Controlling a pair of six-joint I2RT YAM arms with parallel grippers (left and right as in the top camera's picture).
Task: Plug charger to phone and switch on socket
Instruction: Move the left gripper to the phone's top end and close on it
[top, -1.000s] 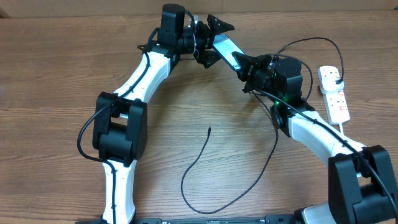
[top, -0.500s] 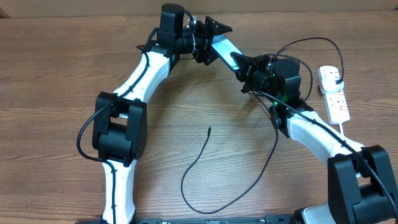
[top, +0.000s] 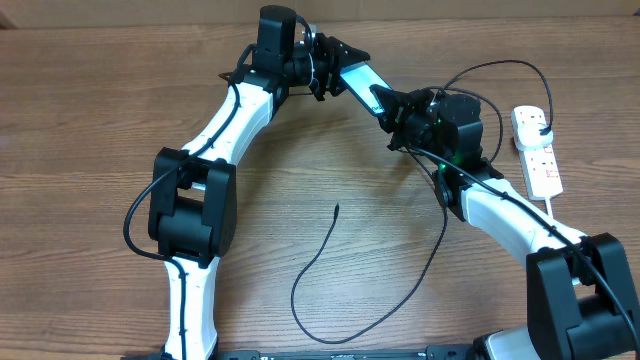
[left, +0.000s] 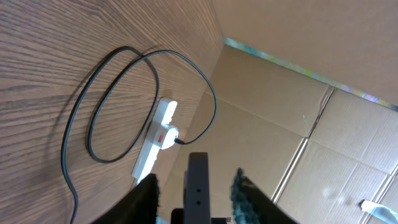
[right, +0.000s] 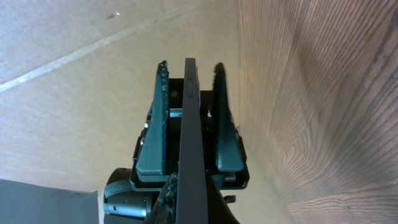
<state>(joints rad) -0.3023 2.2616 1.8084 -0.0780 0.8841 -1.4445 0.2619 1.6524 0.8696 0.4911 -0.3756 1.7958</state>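
The phone (top: 362, 78) hangs in the air above the far side of the table, between my two grippers. My right gripper (top: 392, 108) is shut on its lower end. In the right wrist view the phone (right: 189, 112) shows edge-on. My left gripper (top: 338, 66) straddles the upper end, open, with a gap on each side of the phone's edge (left: 198, 183). The charger (top: 320, 250) lies slack on the table, its tip (top: 337, 207) free, and it runs right to the socket (top: 537, 152). The left wrist view shows the socket (left: 157, 134) with the charger (left: 93, 118) looped beside it.
The socket's white cord (top: 556, 205) trails off by the table's right edge. A cardboard wall (left: 292, 106) stands behind the table's far edge. Both arms reach across the back half of the table, and the charger's loop (top: 400, 300) lies on the near half between their bases.
My left gripper's jaws have narrowed around the phone's upper end. The right gripper, phone and charger have stayed where they were.
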